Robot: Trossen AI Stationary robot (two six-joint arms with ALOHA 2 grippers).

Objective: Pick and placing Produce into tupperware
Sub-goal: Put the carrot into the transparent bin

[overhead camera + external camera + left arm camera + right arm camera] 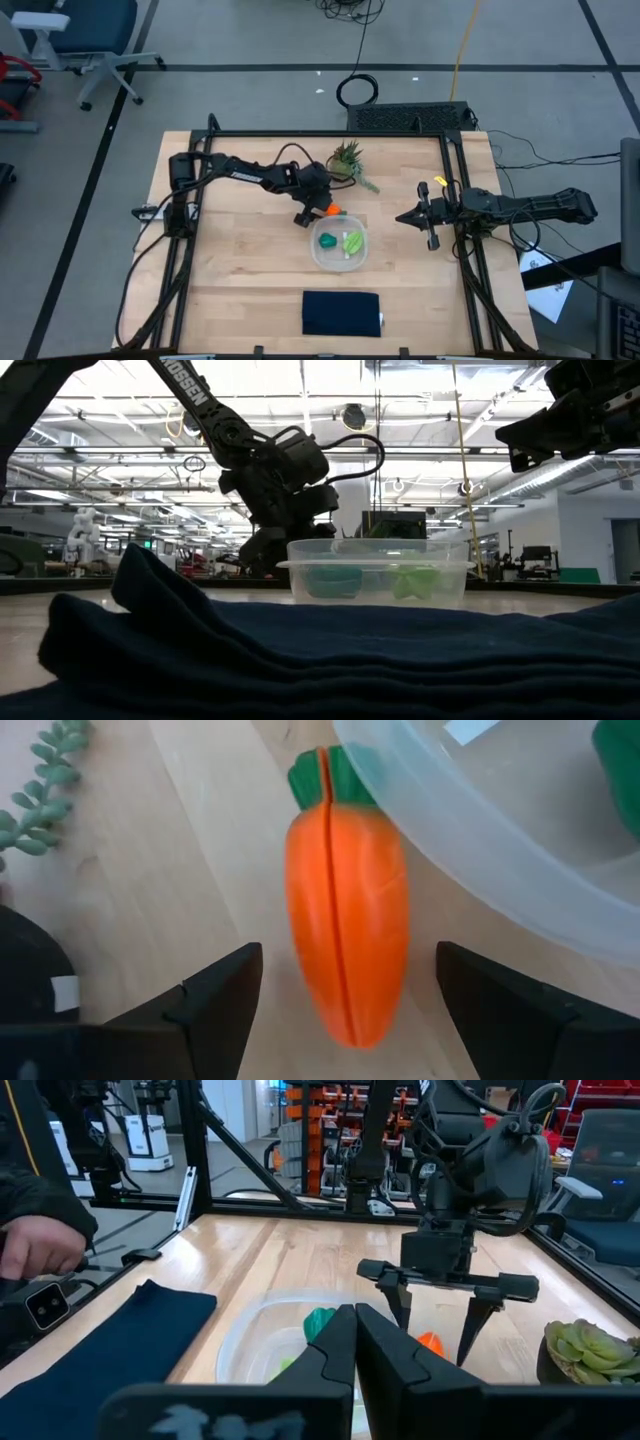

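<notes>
Left hand (317, 212), fingers spread, straddles the carrot (333, 210) lying against tupperware (338, 262) rim.

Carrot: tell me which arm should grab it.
Left. The left gripper is open, its fingers straddling the carrot beside the tupperware. The right gripper is shut and waits apart at the table's right.

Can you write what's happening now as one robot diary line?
left claw open around carrot | beside tub | two greens inside | right claw shut, waiting
</notes>
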